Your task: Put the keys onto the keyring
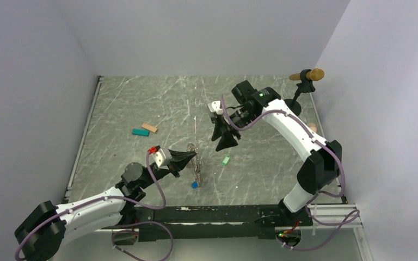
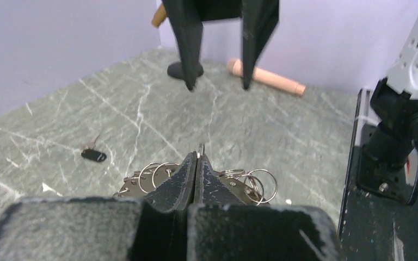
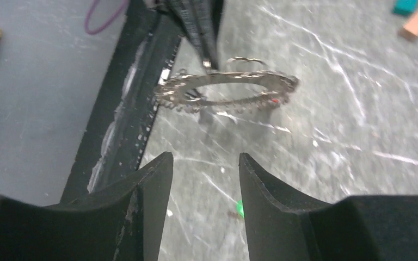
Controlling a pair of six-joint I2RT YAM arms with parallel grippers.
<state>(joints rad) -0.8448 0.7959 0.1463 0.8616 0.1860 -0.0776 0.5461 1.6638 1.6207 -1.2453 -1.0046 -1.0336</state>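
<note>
My left end effector (image 1: 194, 156) is clamped on the rim of the keyring (image 3: 228, 89), low-centre in the top view, my right end effector (image 1: 224, 142) hangs part-open and empty just upper right of it, with the green key (image 1: 226, 160) below it on open counter (image 1: 141, 98) and the blue key (image 1: 195, 185) nearer the bottom edge.

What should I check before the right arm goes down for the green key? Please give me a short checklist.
1. Left gripper shut on the keyring: ok.
2. Right gripper open: ok.
3. Green key lying free on the table, nothing on it: ok.
4. Green key centred between the right fingers: not ok; in the right wrist view it shows at the edge of one finger.
5. Blue key apart from the green key: ok.
6. A gap in the keyring ready to take a key: cannot tell.
</note>
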